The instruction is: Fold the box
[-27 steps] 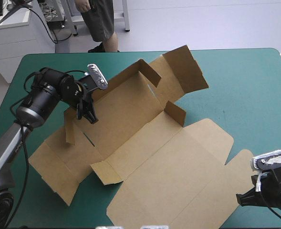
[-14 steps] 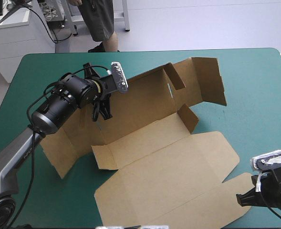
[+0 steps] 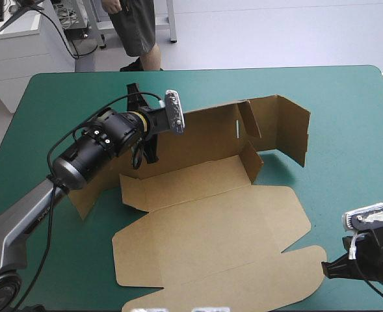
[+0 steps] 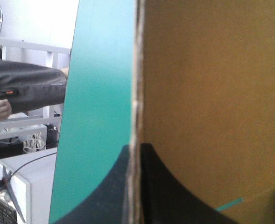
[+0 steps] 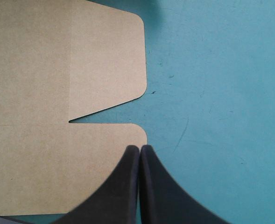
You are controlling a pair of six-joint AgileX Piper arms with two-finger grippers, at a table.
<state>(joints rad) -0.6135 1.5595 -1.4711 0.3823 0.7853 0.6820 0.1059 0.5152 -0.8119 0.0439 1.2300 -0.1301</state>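
A: High view. Teal-green worktop (image 3: 354, 130), broad bare strip at right & far side. Brown box (image 3: 204, 240) sits centre, lid panel flat toward near edge.

B: Change vs earlier?

A: Rear wall (image 3: 211, 133) lay slanted before, now stands near upright. Whole sheet has mostly turned in place. End flap (image 3: 289, 127) has swung round w/ it.

B: Meaning?

A: My read: first wall is up, end flaps not yet tucked, lid untouched. Early-to-mid stage.

B: Left arm?

A: Left pincer (image 3: 142, 153) at the wall's left part, gripping the board.

B: Left wrist view?

A: Confirms it. Black fingers (image 4: 174, 196) either side of the wall's edge, all but closed, board between them. Bare cover on the wall's outer side.

B: Right wrist view?

A: Right pincer (image 5: 140, 149) closed to a point, holding nothing. Tips just at the rounded corner of a lid tab (image 5: 104, 154). Bare cover on the side away from the tab.

B: Room to move?

A: Plenty right of the box & beyond the wall. Lid reaches well toward near edge, so less slack there, I'd guess.
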